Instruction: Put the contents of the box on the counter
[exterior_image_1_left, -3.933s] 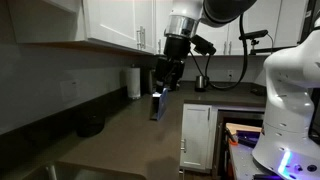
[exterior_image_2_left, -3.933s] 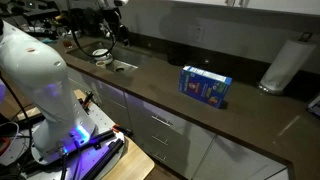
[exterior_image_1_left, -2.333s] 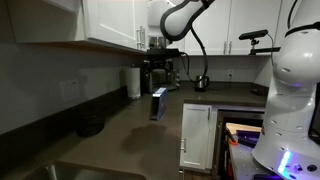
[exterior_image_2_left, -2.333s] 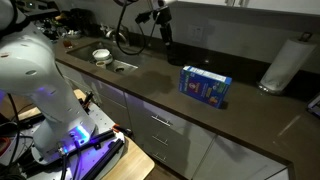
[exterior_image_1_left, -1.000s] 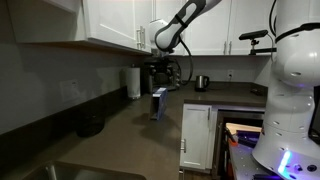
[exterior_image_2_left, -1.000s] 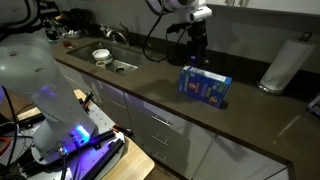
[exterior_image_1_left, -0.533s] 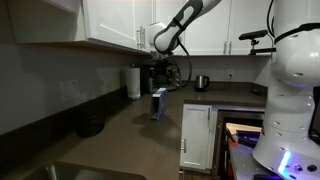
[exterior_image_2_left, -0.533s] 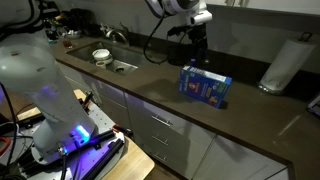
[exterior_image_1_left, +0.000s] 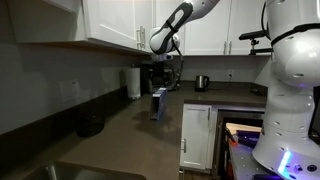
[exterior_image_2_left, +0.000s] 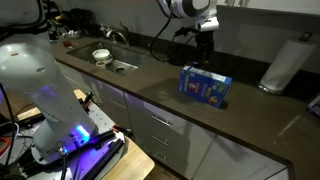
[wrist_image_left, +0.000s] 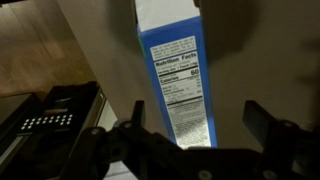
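The blue box (exterior_image_2_left: 205, 87) stands on the dark counter (exterior_image_2_left: 150, 82); it also shows in an exterior view (exterior_image_1_left: 158, 103). In the wrist view its narrow white-and-blue nutrition panel (wrist_image_left: 175, 75) faces me, closed. My gripper (exterior_image_2_left: 208, 55) hangs just above and behind the box, also seen in an exterior view (exterior_image_1_left: 164, 80). In the wrist view my gripper (wrist_image_left: 195, 120) is open and empty, its two black fingers spread wider than the box, with the box's near end showing between them. The contents are hidden.
A white paper-towel roll (exterior_image_2_left: 280, 64) stands by the backsplash, also in an exterior view (exterior_image_1_left: 133, 82). A sink (exterior_image_2_left: 120, 66) and a bowl (exterior_image_2_left: 101, 56) lie further along. A kettle (exterior_image_1_left: 201, 82) and a black appliance (wrist_image_left: 50, 115) are near. The drawers under the counter are shut.
My arm has swung along the counter and come in over the box, dropping a little in the last second. The box has not moved.
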